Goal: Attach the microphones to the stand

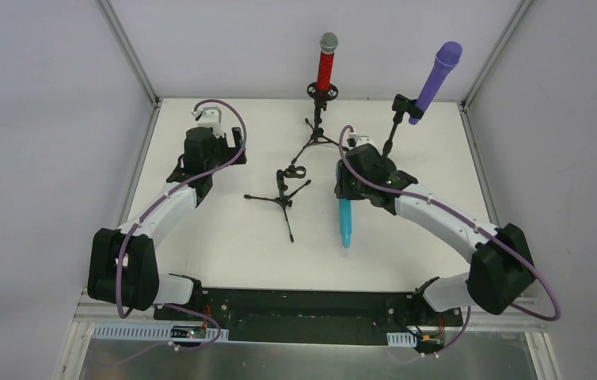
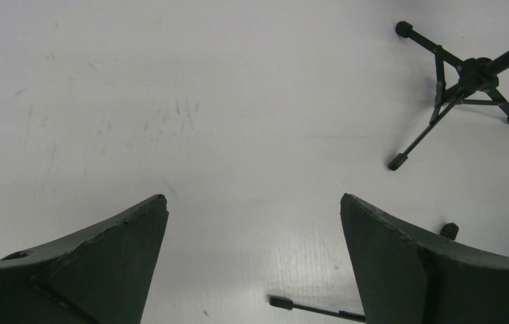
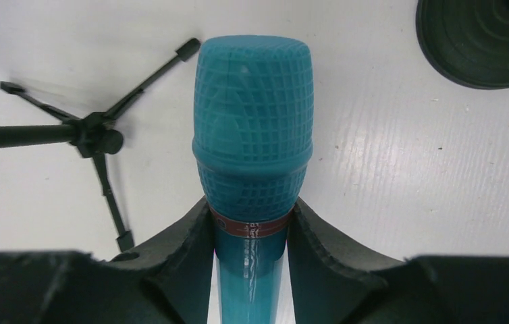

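My right gripper [image 1: 347, 187] [image 3: 250, 217] is shut on the cyan microphone [image 1: 345, 223] [image 3: 252, 128]. It grips just below the pink ring, with the mic roughly level and low over the table, tail toward the near edge. An empty tripod stand [image 1: 283, 190] [image 3: 95, 135] with its clip [image 1: 294, 171] stands just to the left of it. The red microphone [image 1: 327, 63] sits upright in a stand at the back centre. The purple microphone [image 1: 436, 79] sits tilted in a stand at the back right. My left gripper [image 1: 200, 158] [image 2: 254, 206] is open and empty over bare table at the left.
The white table [image 1: 224, 237] has metal frame posts at its back corners. A dark round stand base [image 3: 481, 40] lies just ahead and to the right of the cyan mic's head. Tripod legs [image 2: 464, 77] show at the upper right of the left wrist view, and one leg tip [image 2: 282, 303] lies between the fingers.
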{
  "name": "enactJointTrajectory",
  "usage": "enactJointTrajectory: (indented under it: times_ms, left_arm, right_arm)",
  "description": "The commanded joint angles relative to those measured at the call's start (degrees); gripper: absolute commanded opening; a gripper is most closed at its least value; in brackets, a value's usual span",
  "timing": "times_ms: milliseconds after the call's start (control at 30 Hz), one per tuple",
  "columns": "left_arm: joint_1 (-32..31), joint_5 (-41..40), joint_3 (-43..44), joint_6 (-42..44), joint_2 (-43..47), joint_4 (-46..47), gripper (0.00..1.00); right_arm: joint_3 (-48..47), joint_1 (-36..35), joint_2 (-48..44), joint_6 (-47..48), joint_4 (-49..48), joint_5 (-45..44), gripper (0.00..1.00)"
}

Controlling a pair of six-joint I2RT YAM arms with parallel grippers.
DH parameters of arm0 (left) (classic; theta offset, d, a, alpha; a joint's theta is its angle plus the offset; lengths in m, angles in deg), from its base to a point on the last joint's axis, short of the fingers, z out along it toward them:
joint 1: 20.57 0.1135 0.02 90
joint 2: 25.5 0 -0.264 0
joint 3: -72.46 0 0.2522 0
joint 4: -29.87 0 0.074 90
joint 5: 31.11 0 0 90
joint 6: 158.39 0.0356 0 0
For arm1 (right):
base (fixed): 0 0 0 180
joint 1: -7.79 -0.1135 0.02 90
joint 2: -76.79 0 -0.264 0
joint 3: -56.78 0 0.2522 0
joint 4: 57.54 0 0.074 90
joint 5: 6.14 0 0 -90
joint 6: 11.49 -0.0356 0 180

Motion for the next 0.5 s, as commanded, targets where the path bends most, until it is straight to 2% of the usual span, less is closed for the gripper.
enactJointTrajectory:
  times_ms: [0, 167, 333, 467]
  left_arm:
    - [0.4, 2.4, 2.4, -3.8, -1.0, -1.0, 0.99]
    - [0.6, 3.0, 2.9, -6.3, -2.4, -2.2, 0.99]
    - [0.5, 5.7, 4.2, -7.0, -4.0, -4.0, 0.99]
    - [0.5, 6.3, 4.1, -6.8, -4.1, -3.8, 0.99]
  right_arm:
    - [3.4, 0.1, -9.7, 1.2, -7.7, 3.7, 0.0]
    - [8.7, 0.1, -19.1, 3.1, -16.8, 8.7, 0.0]
    - [16.3, 0.1, -27.0, 7.8, -31.1, 14.8, 0.0]
    - [22.5, 0.2, -32.6, 10.1, -43.3, 16.4, 0.0]
